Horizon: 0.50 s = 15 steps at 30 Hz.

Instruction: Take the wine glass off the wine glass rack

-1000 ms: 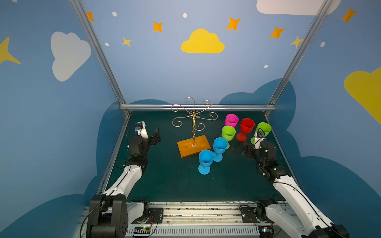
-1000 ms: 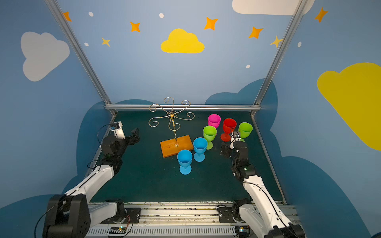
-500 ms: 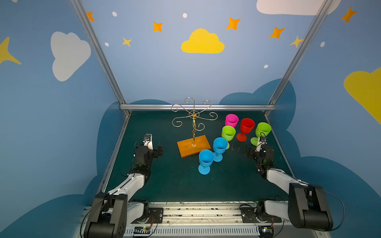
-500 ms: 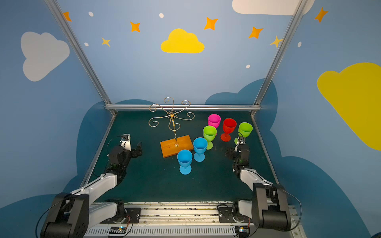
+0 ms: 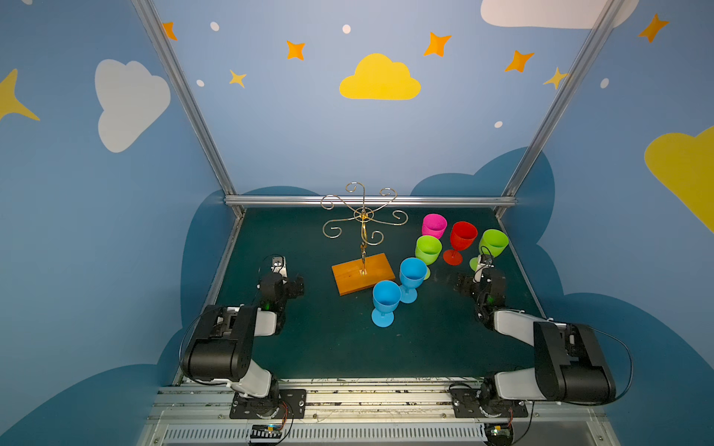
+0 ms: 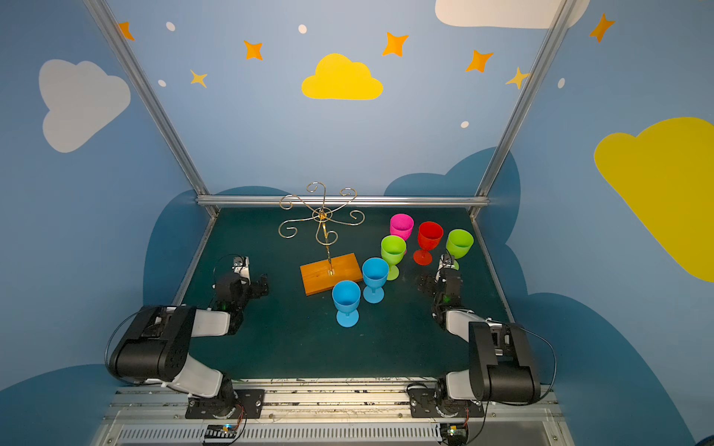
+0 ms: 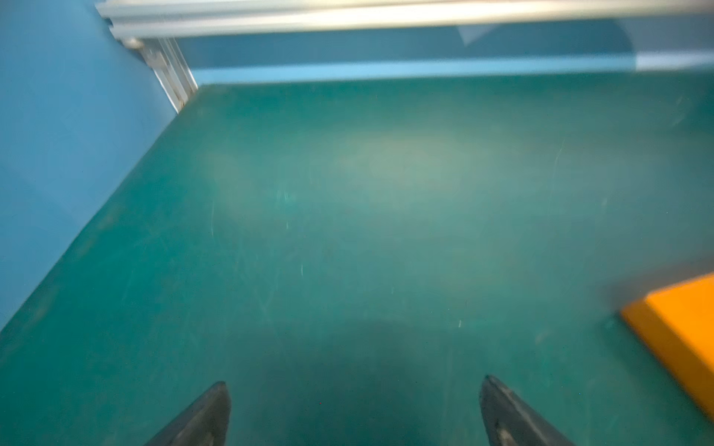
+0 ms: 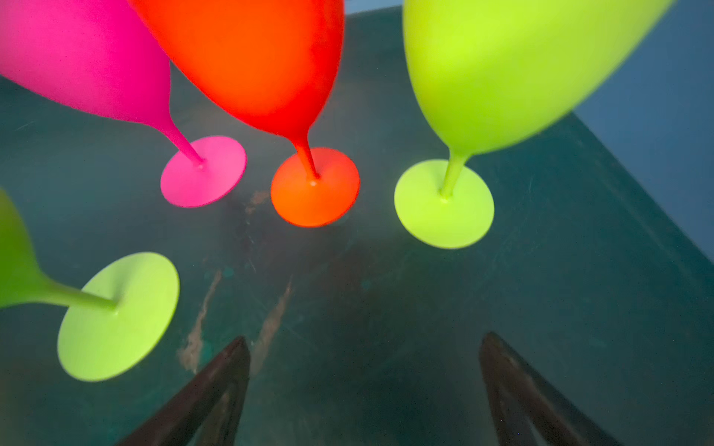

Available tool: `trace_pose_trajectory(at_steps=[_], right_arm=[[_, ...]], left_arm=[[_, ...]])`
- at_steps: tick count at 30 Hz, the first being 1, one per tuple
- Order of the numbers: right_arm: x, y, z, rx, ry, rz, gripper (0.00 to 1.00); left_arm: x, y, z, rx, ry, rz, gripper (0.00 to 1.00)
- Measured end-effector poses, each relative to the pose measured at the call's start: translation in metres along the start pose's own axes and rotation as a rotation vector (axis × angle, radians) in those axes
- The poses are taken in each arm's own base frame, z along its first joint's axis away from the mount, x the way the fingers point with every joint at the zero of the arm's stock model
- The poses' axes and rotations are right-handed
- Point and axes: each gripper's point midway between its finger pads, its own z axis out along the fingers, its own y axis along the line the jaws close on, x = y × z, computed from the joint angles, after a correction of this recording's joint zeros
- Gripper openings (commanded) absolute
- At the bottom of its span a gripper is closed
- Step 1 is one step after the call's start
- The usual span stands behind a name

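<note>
The wine glass rack (image 5: 363, 273) (image 6: 331, 272), gold wire on an orange-brown wooden base, stands mid-table in both top views, and its curled arms (image 5: 363, 216) are bare. Several coloured wine glasses stand upright on the mat to its right: two blue (image 5: 386, 297) (image 5: 412, 272), two green (image 5: 428, 248) (image 5: 493, 241), a red one (image 5: 462, 234) and a pink one (image 5: 434, 225). My left gripper (image 5: 297, 287) (image 7: 354, 380) is open and low over bare mat, left of the rack base (image 7: 680, 328). My right gripper (image 5: 461, 284) (image 8: 365, 338) is open and empty, short of the red glass foot (image 8: 315, 187).
Blue walls and aluminium frame rails (image 5: 371, 200) close in the green mat (image 5: 328, 340) at the back and sides. Both arms are folded low near the front, by the side edges. In the right wrist view a green glass foot (image 8: 444, 204) and the pink foot (image 8: 203, 172) flank the red one.
Both arms have folded back and down toward the front of the table, bringing the grippers low over the mat. Both grippers stay open. The rack and glasses have not moved.
</note>
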Motion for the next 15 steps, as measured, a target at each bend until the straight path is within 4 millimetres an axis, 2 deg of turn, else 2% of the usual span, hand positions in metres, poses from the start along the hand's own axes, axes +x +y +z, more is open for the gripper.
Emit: trace_pose_trajectory(at_steps=[4,15], right_arm=[[-0.005,0.01,-0.001,0.005,-0.017,-0.031,0.91],[-0.004,-0.002,0.003,0.039,0.004,-0.023,0.92]], left_arm=[[-0.006,0.0,0.001,0.008,-0.015,-0.007,0.99],[-0.006,-0.001,0.0,0.013,-0.014,-0.01,0.99]])
